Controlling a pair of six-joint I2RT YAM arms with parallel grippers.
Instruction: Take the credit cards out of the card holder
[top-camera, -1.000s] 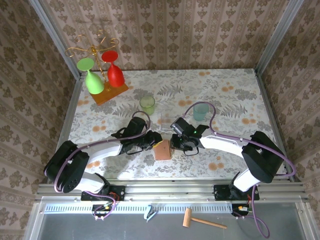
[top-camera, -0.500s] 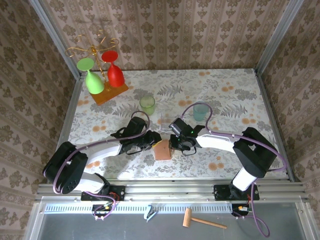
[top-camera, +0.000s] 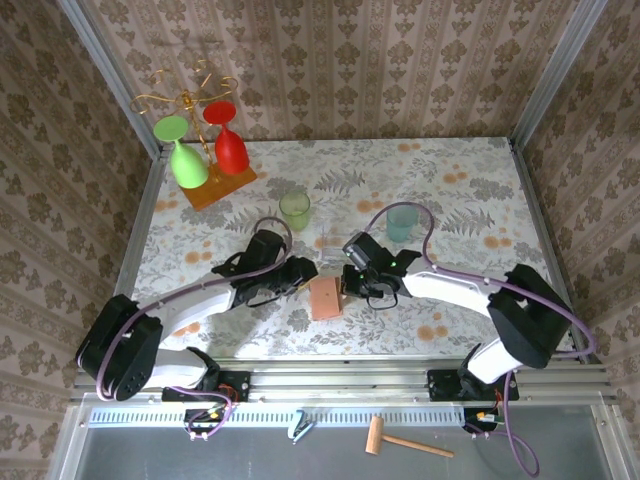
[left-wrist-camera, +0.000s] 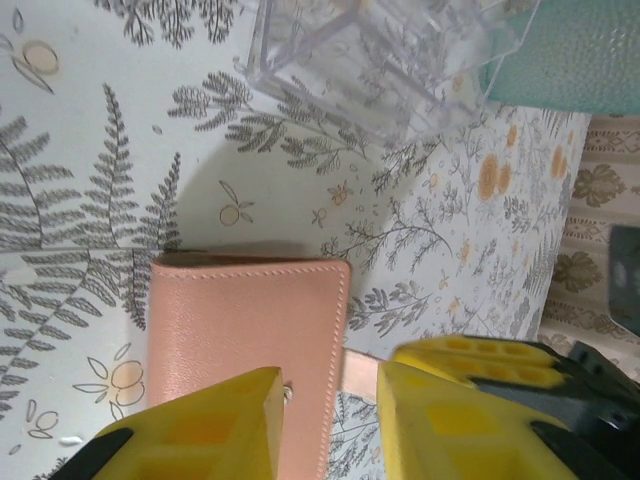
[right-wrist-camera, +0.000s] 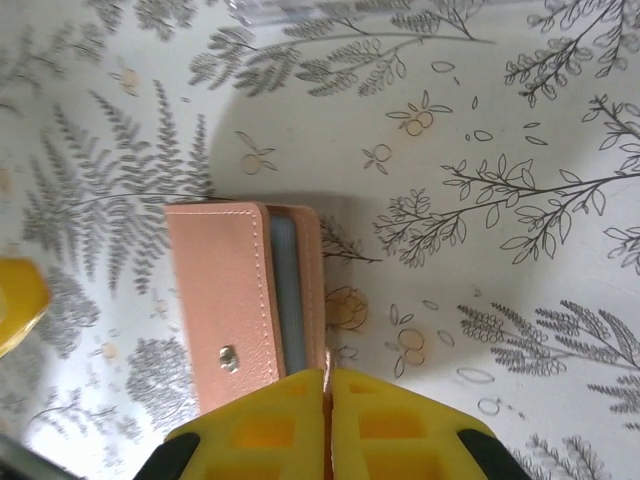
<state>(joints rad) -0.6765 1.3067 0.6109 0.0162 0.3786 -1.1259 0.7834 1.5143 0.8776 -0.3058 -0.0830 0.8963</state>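
Observation:
The card holder (top-camera: 324, 298) is a salmon-pink wallet lying folded on the flowered table between my two grippers. In the right wrist view its cover (right-wrist-camera: 225, 300) shows a metal snap, and a grey-blue slit (right-wrist-camera: 288, 290) shows along the edge. The credit cards are hidden. My right gripper (right-wrist-camera: 327, 400) is shut, with the wallet's thin pink clasp tab (left-wrist-camera: 362, 372) pinched between its yellow fingers. My left gripper (left-wrist-camera: 330, 420) is open at the wallet's (left-wrist-camera: 240, 340) back left corner. One of its fingers is above the cover and the other is off to the side.
A clear plastic box (top-camera: 333, 240) stands just behind the wallet, with a teal cup (top-camera: 402, 222) to its right and a green cup (top-camera: 294, 208) to its left. A rack with a green and a red glass (top-camera: 205, 150) stands at the back left.
My right gripper has closed its fingers at the wallet's right edge. My left gripper has shifted slightly back and left. The wallet stays put.

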